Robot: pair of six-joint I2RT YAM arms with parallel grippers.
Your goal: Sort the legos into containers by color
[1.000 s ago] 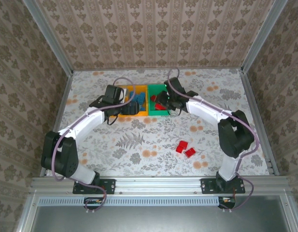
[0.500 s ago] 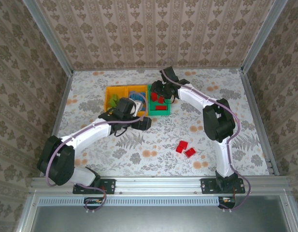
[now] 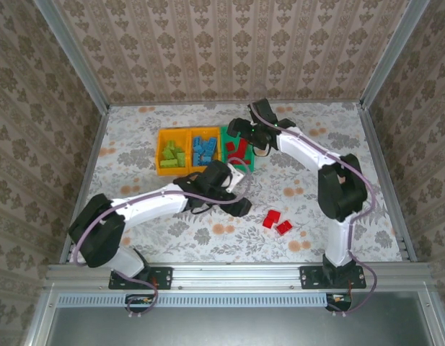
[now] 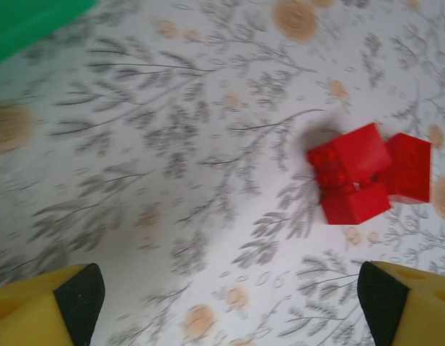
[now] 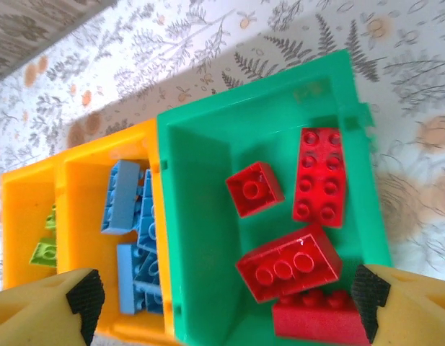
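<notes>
Far centre of the table (image 3: 208, 238): three bins stand in a row, touching side to side, and all but the loose legos lie in them.
Left bin: orange-yellow bin on the left (image 3: 159, 154), holding the lime green legos (image 3: 172, 153).
Middle bin: second orange-yellow bin (image 5: 76, 216), holding the blue legos (image 5: 132, 231) piled loosely.
Right bin: green bin (image 5: 200, 216), with four red legos (image 5: 321, 176) visible inside; one small square brick sits toward its middle and the longer ones lie toward its right and near sides.
Loose legos: a small cluster of red legos (image 4: 350, 173) lies on the floral cloth, near and to the right of the bins and well apart from them. The pieces touch one another. I cannot tell from the blur whether the left piece is one brick or two.
My left gripper (image 4: 229, 303): jaws spread wide with nothing between them, held above bare cloth. The red cluster lies beyond and to the right of my fingertips, not touched. From above, this gripper (image 3: 239, 207) sits between the bins and the cluster.
My right gripper (image 5: 228, 294): jaws spread wide and empty, hanging over the green bin and looking down into it. From above, it (image 3: 239, 132) sits at the bin's far end.
</notes>
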